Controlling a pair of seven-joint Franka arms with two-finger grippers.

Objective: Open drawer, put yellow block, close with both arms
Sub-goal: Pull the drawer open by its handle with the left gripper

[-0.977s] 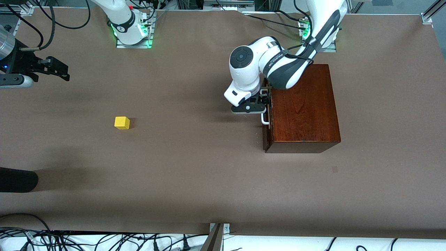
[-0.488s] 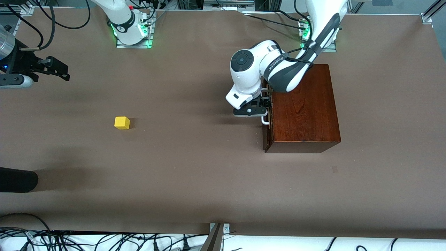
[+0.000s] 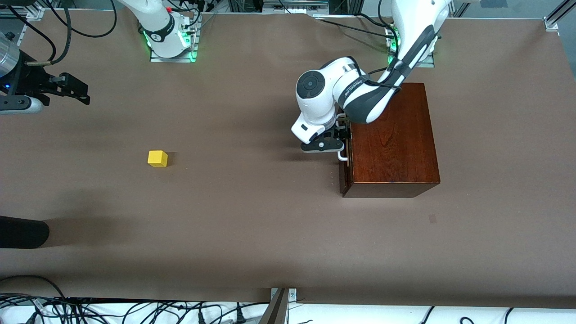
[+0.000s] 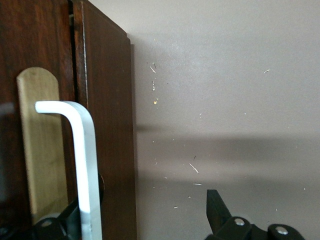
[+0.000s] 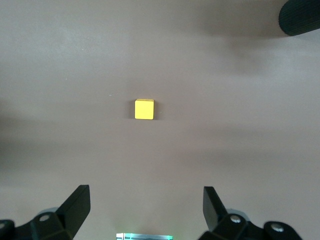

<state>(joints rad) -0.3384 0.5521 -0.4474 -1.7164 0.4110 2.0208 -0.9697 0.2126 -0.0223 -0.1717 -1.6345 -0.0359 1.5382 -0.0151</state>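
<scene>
In your front view, the left gripper [image 3: 340, 140] sits at the white U-shaped bar handle [image 3: 343, 156] of the dark mahogany box's drawer [image 3: 345, 168], which is shut. The small bright yellow cube [image 3: 157, 158] lies on the brown table [image 3: 252, 225], well apart, toward the right arm's end. The right gripper [image 3: 67, 87] waits aloft.

Your left wrist view shows fingers [image 4: 216, 212] spread wide, straddling the handle [image 4: 82, 165].

Your right wrist view shows wide-spread fingers [image 5: 80, 202] high over the cube [image 5: 144, 109].

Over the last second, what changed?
The left gripper closed in on the drawer handle, fingers open astride the bar, not clamped. Drawer still shut, yellow block unmoved, right gripper still waiting at the right arm's end.
</scene>
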